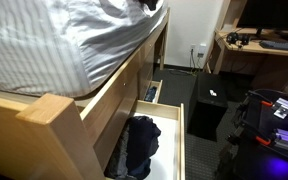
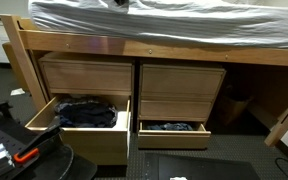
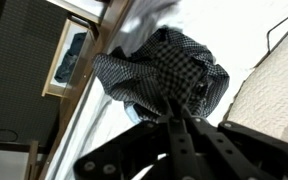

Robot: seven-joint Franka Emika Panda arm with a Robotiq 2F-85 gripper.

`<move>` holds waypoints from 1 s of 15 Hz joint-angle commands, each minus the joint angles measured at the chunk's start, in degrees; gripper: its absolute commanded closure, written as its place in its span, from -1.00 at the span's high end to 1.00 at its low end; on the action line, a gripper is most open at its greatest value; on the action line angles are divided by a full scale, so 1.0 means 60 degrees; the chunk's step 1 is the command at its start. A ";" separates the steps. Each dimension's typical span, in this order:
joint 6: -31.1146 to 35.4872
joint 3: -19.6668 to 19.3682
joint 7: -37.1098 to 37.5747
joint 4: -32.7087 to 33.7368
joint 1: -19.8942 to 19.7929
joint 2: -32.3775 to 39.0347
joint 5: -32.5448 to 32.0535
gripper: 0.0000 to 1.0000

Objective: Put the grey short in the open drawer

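Observation:
In the wrist view my gripper [image 3: 174, 103] is shut on the grey short [image 3: 169, 62], a grey checked cloth that hangs bunched from the closed fingertips over the white bedsheet. In both exterior views only a dark bit of the gripper shows at the top edge above the bed [image 1: 150, 5] [image 2: 119, 3]. The open drawer [image 1: 181, 140] [image 2: 42, 113] under the bed frame holds dark clothes. It also shows far below in the wrist view [image 3: 56, 60].
The bed with a striped sheet [image 1: 54, 45] sits on a wooden frame [image 2: 164, 47]. A second lower drawer [image 2: 171, 132] is pulled out a little. A black box [image 1: 211, 103] and a desk [image 1: 259, 50] stand beyond the bed.

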 commanded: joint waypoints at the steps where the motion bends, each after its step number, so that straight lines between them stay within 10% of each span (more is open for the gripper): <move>1: -0.2227 -0.0176 0.1137 0.0997 0.0183 -0.0150 -0.0498 -0.99; 7: -0.4985 -0.0126 0.2476 0.1406 0.0376 -0.0311 -0.1096 -0.99; 15: -0.5765 0.0034 0.2619 0.1298 0.0290 -0.0125 -0.0764 -0.99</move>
